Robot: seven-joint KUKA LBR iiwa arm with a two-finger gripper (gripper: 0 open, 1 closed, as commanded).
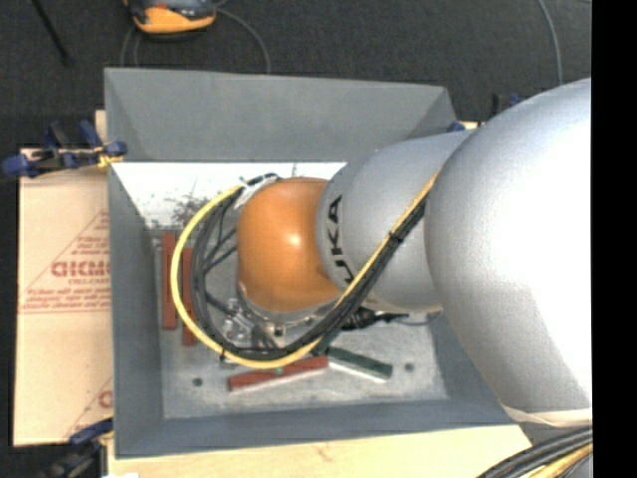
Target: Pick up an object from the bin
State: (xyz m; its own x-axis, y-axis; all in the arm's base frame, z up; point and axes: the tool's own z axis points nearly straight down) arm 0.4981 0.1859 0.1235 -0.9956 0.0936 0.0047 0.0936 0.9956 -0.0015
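Observation:
Beneath the orange wrist cover, part of my gripper's metal body [242, 329] shows low over the bin floor, left of centre. A reddish-brown flat stick [169, 279] lies lengthwise along the left wall, just left of the gripper. A second reddish-brown stick [277, 374] lies across the floor near the front wall, just below the gripper. To its right, a dark green stick [361, 366] lies at a slant. What is directly under the gripper is hidden.
The arm and its orange cover, with a yellow cable looped around it, hide most of the bin's middle and right. Dark specks lie scattered on the floor at the back left corner.

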